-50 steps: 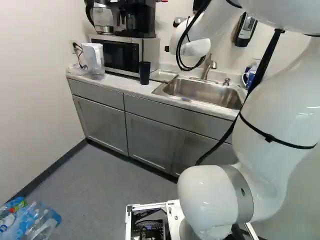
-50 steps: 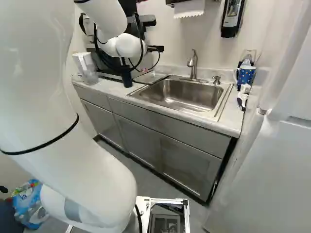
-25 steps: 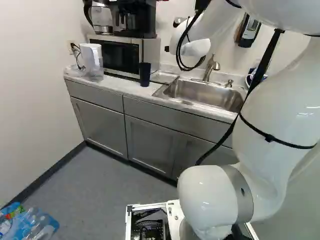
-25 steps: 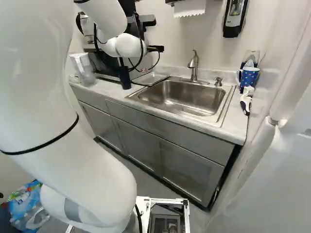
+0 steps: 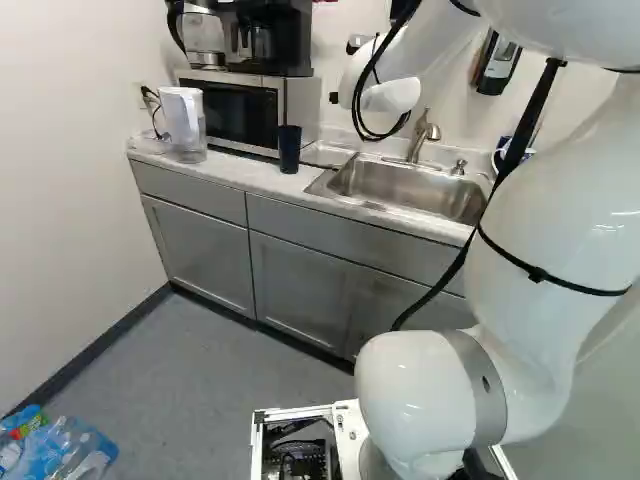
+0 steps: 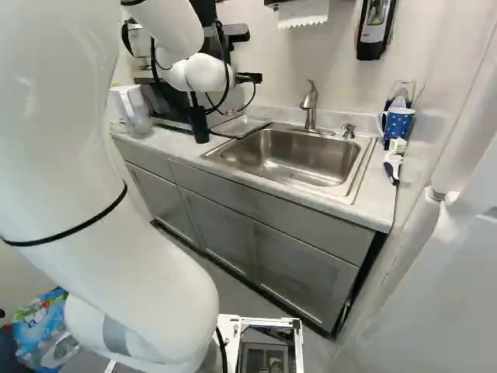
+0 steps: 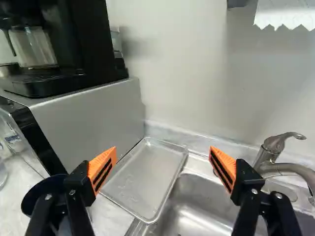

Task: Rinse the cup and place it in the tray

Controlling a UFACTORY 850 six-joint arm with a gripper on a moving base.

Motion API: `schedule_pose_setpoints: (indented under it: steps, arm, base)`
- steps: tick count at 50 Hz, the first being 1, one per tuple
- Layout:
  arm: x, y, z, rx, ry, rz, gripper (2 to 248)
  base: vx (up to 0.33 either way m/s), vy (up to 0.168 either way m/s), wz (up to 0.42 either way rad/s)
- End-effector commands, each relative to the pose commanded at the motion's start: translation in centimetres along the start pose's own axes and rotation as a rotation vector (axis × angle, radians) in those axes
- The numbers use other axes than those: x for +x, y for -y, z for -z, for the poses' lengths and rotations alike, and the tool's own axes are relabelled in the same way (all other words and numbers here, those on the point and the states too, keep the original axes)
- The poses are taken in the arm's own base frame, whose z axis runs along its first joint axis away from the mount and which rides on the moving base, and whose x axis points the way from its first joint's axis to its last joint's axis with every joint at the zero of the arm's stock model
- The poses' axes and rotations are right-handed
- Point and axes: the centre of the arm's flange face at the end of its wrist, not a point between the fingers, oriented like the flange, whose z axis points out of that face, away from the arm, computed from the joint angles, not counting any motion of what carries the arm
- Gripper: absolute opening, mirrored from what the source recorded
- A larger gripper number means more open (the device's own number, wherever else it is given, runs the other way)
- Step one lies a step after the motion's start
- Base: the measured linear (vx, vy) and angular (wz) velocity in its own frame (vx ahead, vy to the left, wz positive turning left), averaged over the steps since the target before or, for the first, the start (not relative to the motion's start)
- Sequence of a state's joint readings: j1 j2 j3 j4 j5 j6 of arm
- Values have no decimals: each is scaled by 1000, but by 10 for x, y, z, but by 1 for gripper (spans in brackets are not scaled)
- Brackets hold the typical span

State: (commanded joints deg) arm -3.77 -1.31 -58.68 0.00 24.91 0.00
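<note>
So the hand (image 6: 248,78) is spread wide, dark cup (image 5: 289,150) standing upright on the worktop (image 5: 232,172) near one finger. Metal tray (image 7: 150,177) sits past it, between microwave (image 7: 93,123) and sink (image 6: 303,154), tap (image 6: 310,109) behind.

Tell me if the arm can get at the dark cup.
Probably yes: the gripper is open, and the dark cup stands upright before the microwave with its near side free. It is beside, not between, the fingers, so the arm would likely have to shift first.

The cup (image 5: 289,150) is dark blue; the mug (image 6: 399,123) spotted blue.
</note>
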Motion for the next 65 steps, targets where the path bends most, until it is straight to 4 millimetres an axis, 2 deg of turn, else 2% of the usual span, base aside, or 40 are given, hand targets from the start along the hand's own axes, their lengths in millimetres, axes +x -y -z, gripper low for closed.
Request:
schedule_pose_setpoints:
  steps: [44,65]
  arm:
    - [3,-38,-50,-64,22,-9,247]
    - [0,-60,-65,-98,63,-17,247]
  base:
    - [0,0,0]
    - [0,0,0]
